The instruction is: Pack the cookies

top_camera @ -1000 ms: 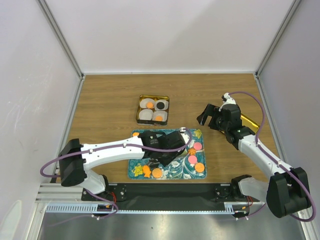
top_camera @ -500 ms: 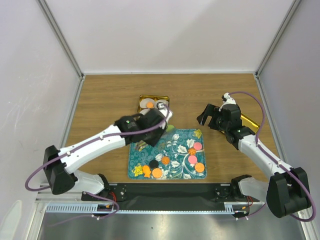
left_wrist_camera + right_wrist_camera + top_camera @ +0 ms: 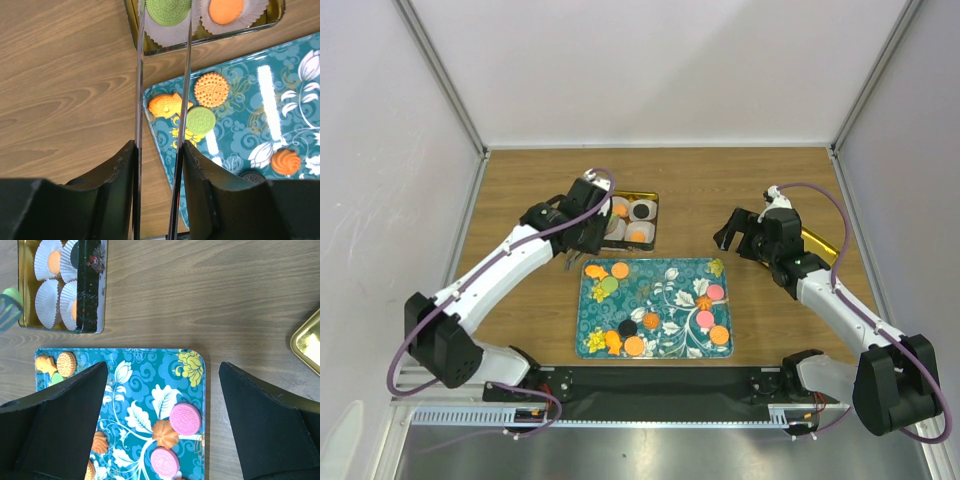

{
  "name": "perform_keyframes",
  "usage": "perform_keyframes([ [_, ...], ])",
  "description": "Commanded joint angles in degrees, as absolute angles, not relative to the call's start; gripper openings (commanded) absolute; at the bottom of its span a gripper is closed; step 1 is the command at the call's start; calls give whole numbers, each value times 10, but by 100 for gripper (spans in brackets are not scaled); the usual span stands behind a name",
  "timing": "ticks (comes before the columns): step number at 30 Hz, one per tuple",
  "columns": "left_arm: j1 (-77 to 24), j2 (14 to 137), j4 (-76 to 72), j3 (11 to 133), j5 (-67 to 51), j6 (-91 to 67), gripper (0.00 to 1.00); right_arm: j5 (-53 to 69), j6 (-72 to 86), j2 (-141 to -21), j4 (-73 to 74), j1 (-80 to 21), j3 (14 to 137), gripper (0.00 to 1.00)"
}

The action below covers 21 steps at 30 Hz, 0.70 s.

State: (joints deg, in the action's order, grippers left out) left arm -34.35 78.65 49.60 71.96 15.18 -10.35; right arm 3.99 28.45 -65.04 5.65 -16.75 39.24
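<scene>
Several cookies lie on the teal flowered tray (image 3: 670, 290), among them a pink one (image 3: 716, 292), a black one (image 3: 627, 327) and a green one (image 3: 201, 120). The gold tin (image 3: 656, 222) behind the tray holds white paper cups, some with orange or black cookies in them. My left gripper (image 3: 605, 228) reaches over the tin's near-left cup. Its thin blades (image 3: 165, 4) are parted above a green cookie (image 3: 168, 10) in that cup. My right gripper (image 3: 730, 232) is open and empty, above the tray's far right part (image 3: 162, 367).
A gold lid (image 3: 817, 245) lies at the right, behind my right arm, and its corner shows in the right wrist view (image 3: 307, 340). White walls close in the wooden table on three sides.
My left arm has swung from the tray back and left to the tin, carrying the green cookie. My right arm has not moved.
</scene>
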Motion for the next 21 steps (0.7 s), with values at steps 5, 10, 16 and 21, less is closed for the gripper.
perform_keyframes([
  [5, -324, 834, 454, 736, 140, -82, 45, 45, 280, -648, 42, -166, 396, 100],
  [10, -318, 848, 436, 730, 137, -84, 46, 45, 281, -645, 42, -166, 396, 100],
  [16, -315, 859, 427, 726, 135, -86, 49, 45, 281, -645, 42, -165, 396, 100],
  [21, -314, 860, 427, 722, 137, -85, 49, 44, 280, -646, 43, -165, 396, 100],
])
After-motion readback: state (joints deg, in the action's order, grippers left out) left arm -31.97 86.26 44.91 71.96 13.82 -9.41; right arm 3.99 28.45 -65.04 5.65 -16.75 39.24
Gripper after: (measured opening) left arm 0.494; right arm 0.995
